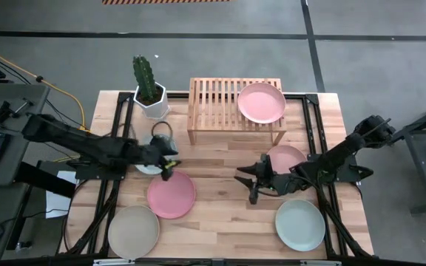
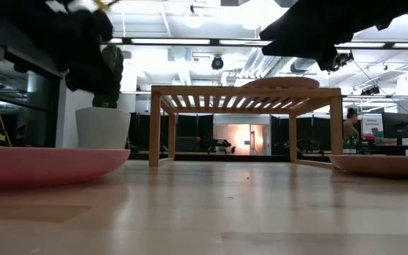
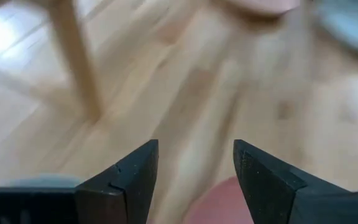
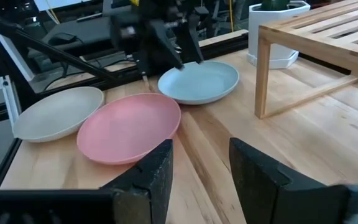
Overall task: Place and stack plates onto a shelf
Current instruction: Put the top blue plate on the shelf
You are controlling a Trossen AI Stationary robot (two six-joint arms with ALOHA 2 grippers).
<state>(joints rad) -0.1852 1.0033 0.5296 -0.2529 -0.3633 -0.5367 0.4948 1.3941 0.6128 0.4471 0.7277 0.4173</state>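
The wooden shelf (image 1: 220,111) stands at the far middle of the table on its legs, with one pink plate (image 1: 262,102) lying on the right of its slatted top. Flat on the table lie a second pink plate (image 1: 171,194), a beige plate (image 1: 133,230), a pale green plate (image 1: 299,224), a pale blue plate (image 1: 148,167) partly under my left arm, and a third pink plate (image 1: 287,156) partly under my right arm. My left gripper (image 1: 170,166) (image 3: 196,149) hovers open between the blue and pink plates. My right gripper (image 1: 246,181) (image 4: 201,146) is open above bare table near the middle.
A white pot with a cactus (image 1: 150,92) stands left of the shelf, near the blue plate. Black frame rails (image 1: 117,140) run along both table sides. Bare wood (image 1: 220,210) lies between the two grippers and toward the near edge.
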